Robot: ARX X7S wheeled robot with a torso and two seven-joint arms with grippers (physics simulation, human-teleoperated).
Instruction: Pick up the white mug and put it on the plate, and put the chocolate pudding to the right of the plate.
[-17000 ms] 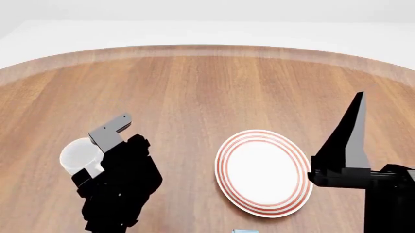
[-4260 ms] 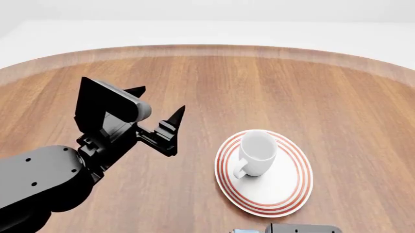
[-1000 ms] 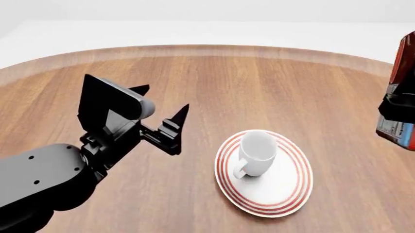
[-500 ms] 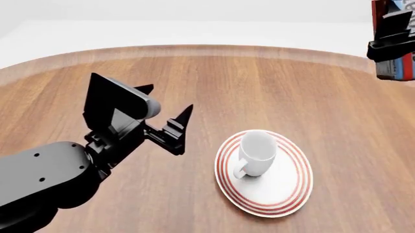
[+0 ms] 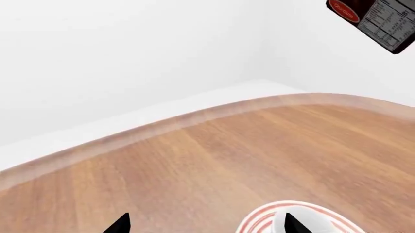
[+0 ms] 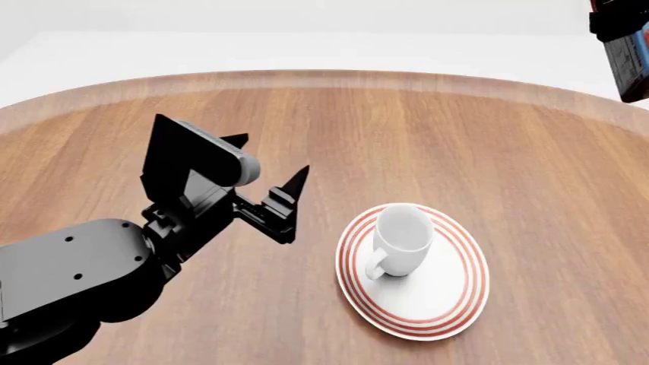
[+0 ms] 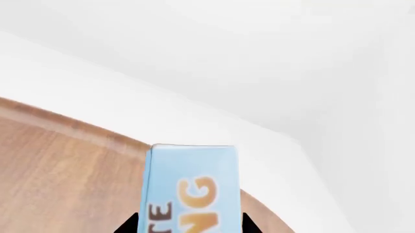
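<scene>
The white mug (image 6: 403,242) stands upright on the plate (image 6: 446,318), its handle toward me. Left of the plate my left gripper (image 6: 269,156) hovers above the wood, open and empty, apart from the mug. In the left wrist view the plate's red rings (image 5: 258,221) show near one fingertip (image 5: 292,222). High at the far right, the chocolate pudding (image 6: 631,65) hangs in the air, my right gripper (image 7: 190,227) shut on it. Its light blue end with orange letters (image 7: 191,187) sticks out past the fingers. From the left wrist the carton's dark brown end (image 5: 376,22) shows overhead.
The round wooden table (image 6: 335,129) has a pale raised rim (image 6: 304,76) along its far edge, with white floor and wall beyond. My left forearm (image 6: 71,281) covers the near left of the table.
My right arm carried the pudding carton up to the top right corner of the head view. The left gripper drifted slightly right, toward the plate. Mug and plate stayed put.
</scene>
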